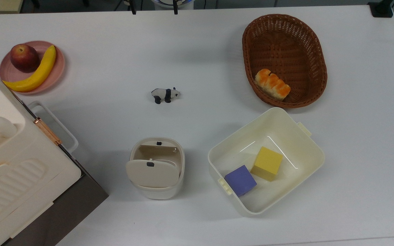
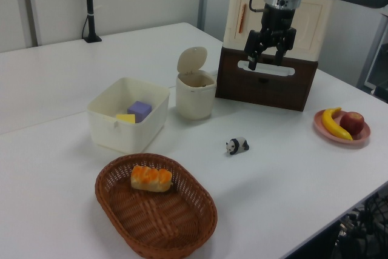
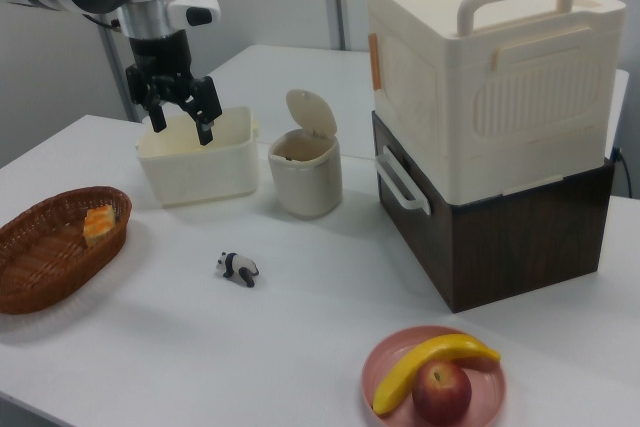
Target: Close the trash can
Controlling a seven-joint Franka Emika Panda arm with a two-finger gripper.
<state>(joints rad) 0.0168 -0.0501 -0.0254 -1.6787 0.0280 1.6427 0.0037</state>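
Reading the top view from its left, with the trash can as the landmark: a big white ribbed box with a rounded handle sits on a dark brown wooden base at the top view's left edge, beside the can. Farther up on that side, well apart from the can, a round pink plate carries a red apple and a curved yellow banana, the two touching.

The trash can stands on the smooth white tabletop near the middle of the lower part. It is small, cream-white plastic, with a rounded-rectangle top and a small black button at its rim. Its glossy hinged lid stands raised, leaving the mouth uncovered. Above the can in the top view, apart from it, is a tiny black-and-white panda figure.

Just beside the can on the top view's right is a larger cream square tub with rounded corners, holding a purple cube and a yellow cube set corner to corner. Beyond the tub lies an oval brown wicker basket with an orange-crusted bread piece in it.

In the left view, the hand hangs in the air to the can's right, in front of the big box, its two dark fingers spread apart and holding nothing, well clear of the lid.
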